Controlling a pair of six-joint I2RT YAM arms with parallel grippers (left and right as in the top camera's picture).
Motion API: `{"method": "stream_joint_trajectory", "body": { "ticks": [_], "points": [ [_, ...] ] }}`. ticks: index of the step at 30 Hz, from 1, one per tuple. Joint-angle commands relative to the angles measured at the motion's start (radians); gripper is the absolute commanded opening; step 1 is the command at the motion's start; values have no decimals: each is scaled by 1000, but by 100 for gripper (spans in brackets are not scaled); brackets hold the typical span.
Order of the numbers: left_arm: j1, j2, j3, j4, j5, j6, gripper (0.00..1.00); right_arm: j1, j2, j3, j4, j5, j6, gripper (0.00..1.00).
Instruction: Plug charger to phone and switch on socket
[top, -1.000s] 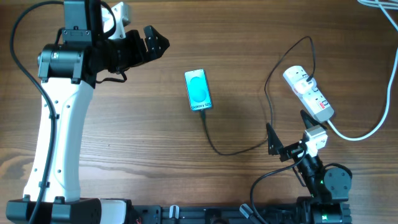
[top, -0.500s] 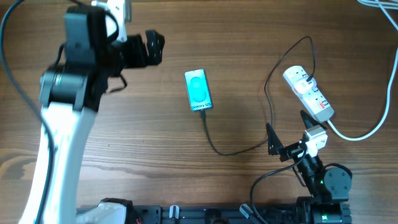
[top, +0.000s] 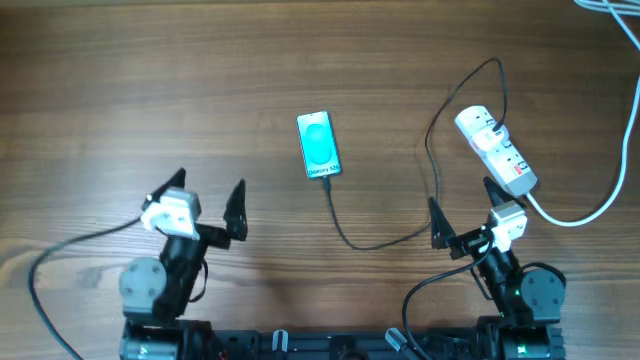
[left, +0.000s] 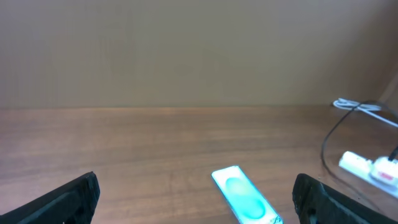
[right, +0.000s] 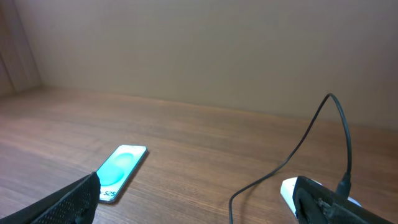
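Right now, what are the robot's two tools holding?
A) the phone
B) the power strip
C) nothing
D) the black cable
C: the left tool and the right tool both stand open with nothing gripped, and the phone lies apart from both.

I see both arms folded low over their bases, on the near side of the phone. The left gripper sits near-left of the phone, jaws spread wide, nothing between them. The right gripper sits near-right of it, well apart, jaws equally wide and empty. Both wrists aim level toward the phone's side. Fingertips only show at the bottom corners of each wrist view.
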Motion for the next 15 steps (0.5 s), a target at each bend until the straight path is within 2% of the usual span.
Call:
{"method": "stream_joint_trajectory", "body": {
  "ticks": [1, 6, 15],
  "points": [
    [6, -128, -113, 10, -40, 16, 100, 5, -8, -1, 3, 10, 15, 100],
    [6, -243, -231, 9, -47, 16, 100, 5, -8, -1, 3, 10, 15, 100],
    [6, -243, -232, -15, -51, 15, 100, 5, -8, -1, 3, 10, 15, 100]
  ]
}}
